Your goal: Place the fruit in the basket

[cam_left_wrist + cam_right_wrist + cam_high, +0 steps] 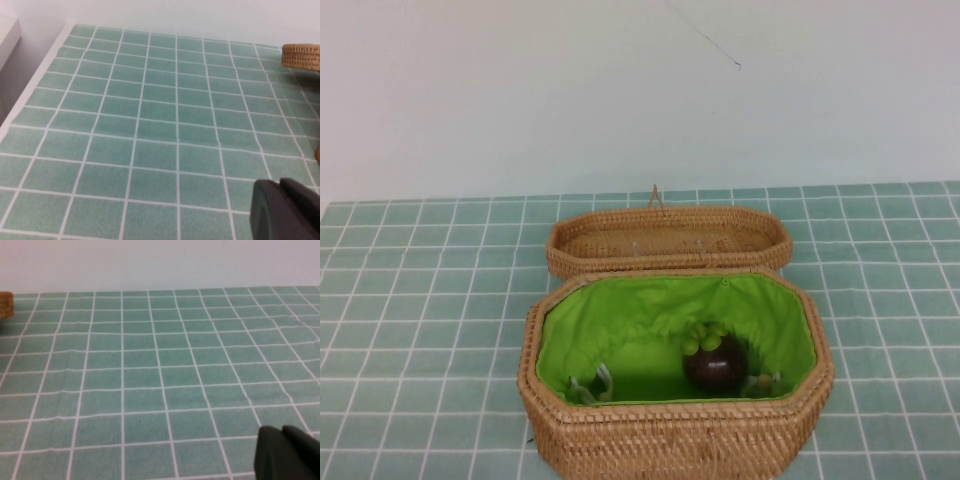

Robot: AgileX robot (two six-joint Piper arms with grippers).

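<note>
The dark maroon fruit [714, 362] with green leaves on top lies inside the tan woven basket [670, 440], on the bright green lining, toward the right near side. The shallow woven lid [668, 240] lies open behind the basket. Neither arm shows in the high view. My left gripper [281, 186] hangs over bare tiled cloth, its two dark fingers pressed together, holding nothing; a corner of the basket [301, 56] shows far off. My right gripper [282, 432] is likewise shut and empty over the cloth, with a bit of wicker [6, 304] at the view's edge.
The table is covered by a green cloth [420, 330] with a white grid. A pale wall [620, 90] stands behind. The table's edge [35, 85] shows in the left wrist view.
</note>
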